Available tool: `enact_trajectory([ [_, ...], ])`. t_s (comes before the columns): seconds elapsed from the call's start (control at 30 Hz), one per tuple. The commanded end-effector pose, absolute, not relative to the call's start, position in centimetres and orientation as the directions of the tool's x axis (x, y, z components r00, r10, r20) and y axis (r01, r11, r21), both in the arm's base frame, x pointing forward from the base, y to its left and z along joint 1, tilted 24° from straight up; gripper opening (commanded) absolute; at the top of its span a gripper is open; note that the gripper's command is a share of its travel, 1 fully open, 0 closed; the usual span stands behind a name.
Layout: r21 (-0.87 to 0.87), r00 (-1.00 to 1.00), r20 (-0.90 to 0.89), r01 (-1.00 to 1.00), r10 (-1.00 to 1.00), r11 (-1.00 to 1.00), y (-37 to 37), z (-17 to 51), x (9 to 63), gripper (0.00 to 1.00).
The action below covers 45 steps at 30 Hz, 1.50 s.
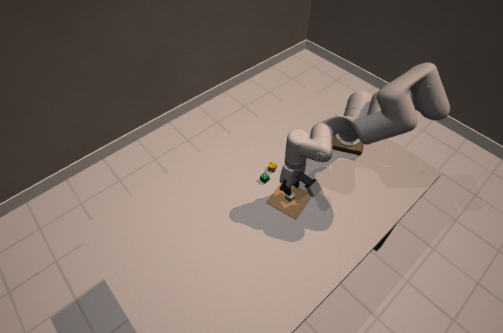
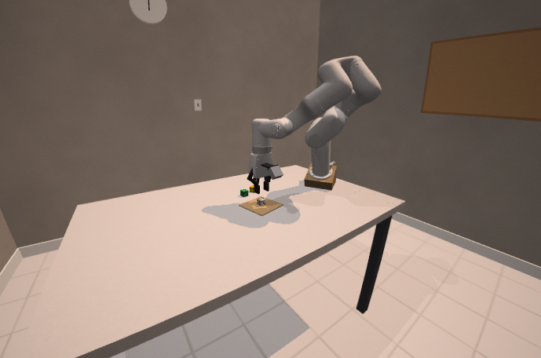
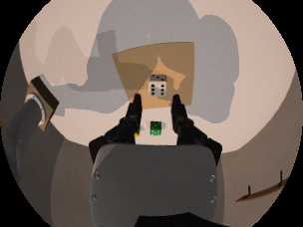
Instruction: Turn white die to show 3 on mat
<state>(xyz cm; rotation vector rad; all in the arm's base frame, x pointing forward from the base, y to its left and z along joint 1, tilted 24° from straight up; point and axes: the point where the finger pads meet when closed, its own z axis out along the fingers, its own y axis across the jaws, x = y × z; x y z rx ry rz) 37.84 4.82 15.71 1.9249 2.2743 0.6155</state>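
The white die (image 1: 289,196) (image 2: 261,202) (image 3: 157,86) lies flat on the tan mat (image 1: 295,214) (image 2: 261,212) (image 3: 184,60), near its middle. In the wrist view its bright upper face shows six pips, and a darker side face shows too. My gripper (image 1: 292,187) (image 2: 261,188) (image 3: 156,102) is partly open and empty. Its fingers point down above the die, and in the exterior view there is a gap between fingertips and die. The mat lies flat on the table, partly in the arm's shadow.
The green die (image 1: 263,177) (image 2: 243,192) (image 3: 155,128) and the yellow die (image 1: 271,166) (image 2: 252,188) lie on the table off the mat, close to each other. The yellow one is mostly hidden in the wrist view. The arm's base stands behind the mat.
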Motion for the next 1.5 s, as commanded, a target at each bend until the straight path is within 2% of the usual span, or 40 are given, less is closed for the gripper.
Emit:
enact_trajectory([
  [0.0,0.367,-0.196,0.181,0.923,0.964,0.119,5.0,15.1,38.2,0.47],
  [1.47,0.367,-0.196,0.181,0.923,0.964,0.119,5.4,13.6,38.7,0.47],
])
